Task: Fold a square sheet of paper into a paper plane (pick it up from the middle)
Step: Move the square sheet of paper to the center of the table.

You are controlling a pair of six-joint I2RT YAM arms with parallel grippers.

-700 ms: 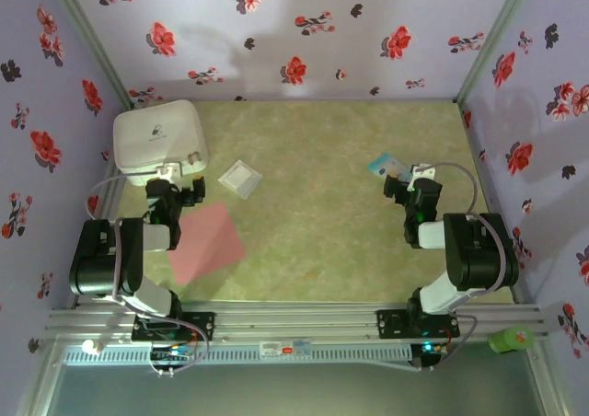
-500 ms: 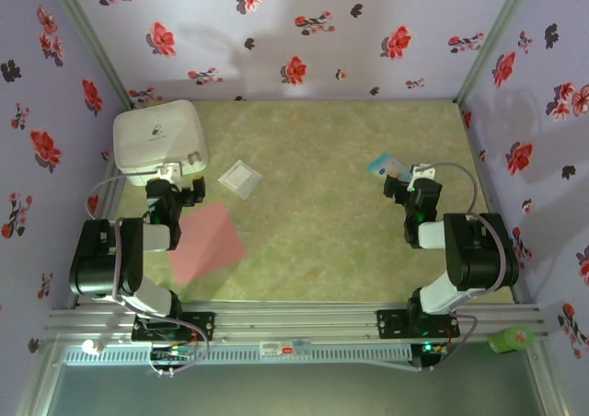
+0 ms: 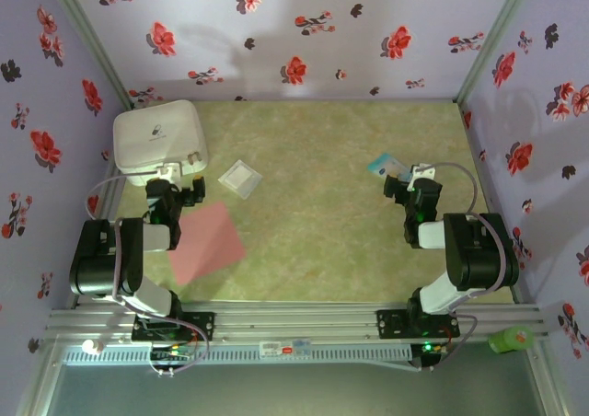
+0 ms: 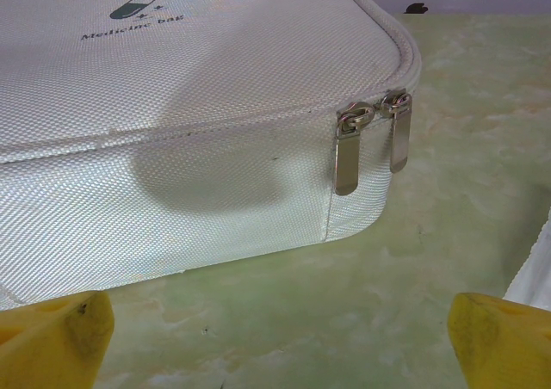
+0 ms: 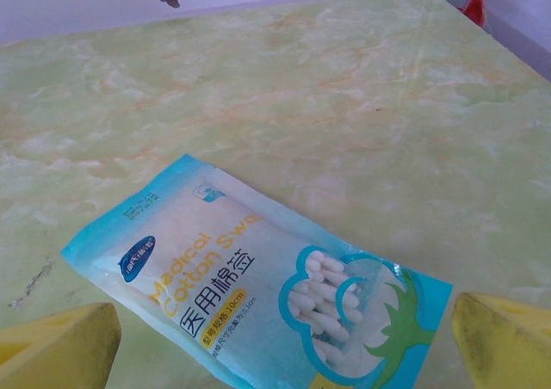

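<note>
- Left gripper (image 4: 275,333): jaws wide, holding nothing, facing the white box (image 4: 172,148). The right gripper (image 5: 275,337) is equally wide and empty, over the teal-and-white packet (image 5: 258,294).
- The square sheet of paper (image 3: 207,243) lies flat beside the left arm, near the table's front.
- The likely step is the pickup — descend on its middle and pinch lightly.
- Being square, it has no long axis; it sits skewed, one corner pointing far-right.
</note>
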